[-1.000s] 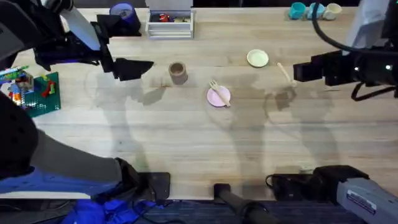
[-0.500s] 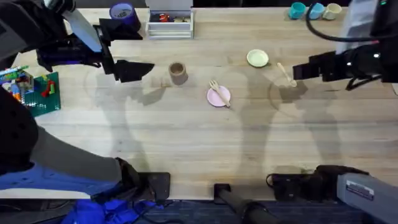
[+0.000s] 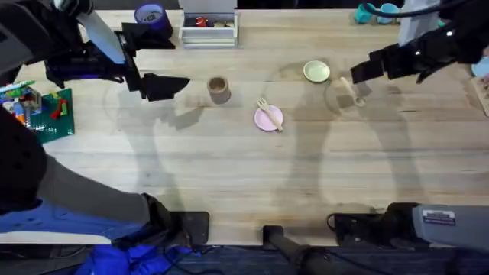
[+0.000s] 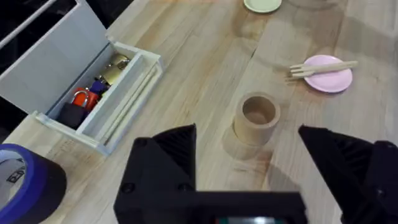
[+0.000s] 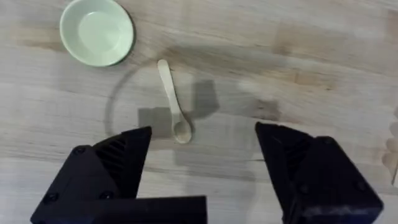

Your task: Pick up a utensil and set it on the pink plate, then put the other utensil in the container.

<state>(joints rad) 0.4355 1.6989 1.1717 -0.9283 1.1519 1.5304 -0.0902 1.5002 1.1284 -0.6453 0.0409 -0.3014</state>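
Overhead, first utensil: the small pale wooden fork already lies across the small round light-pink plate, mid-desk.
Overhead, second utensil: the small pale wooden spoon lies flat on the desk toward the far right, just beside the pale yellow-green round plate.
Overhead, target: the small brown cardboard cup stands upright left of the pink plate.
Left wrist: the left gripper hangs spread wide, near the cup.
Right wrist: the right gripper is wide open above the spoon's bowl end.
Advice: likely best to lower straight down, straddle the spoon's handle crosswise, then close gently.
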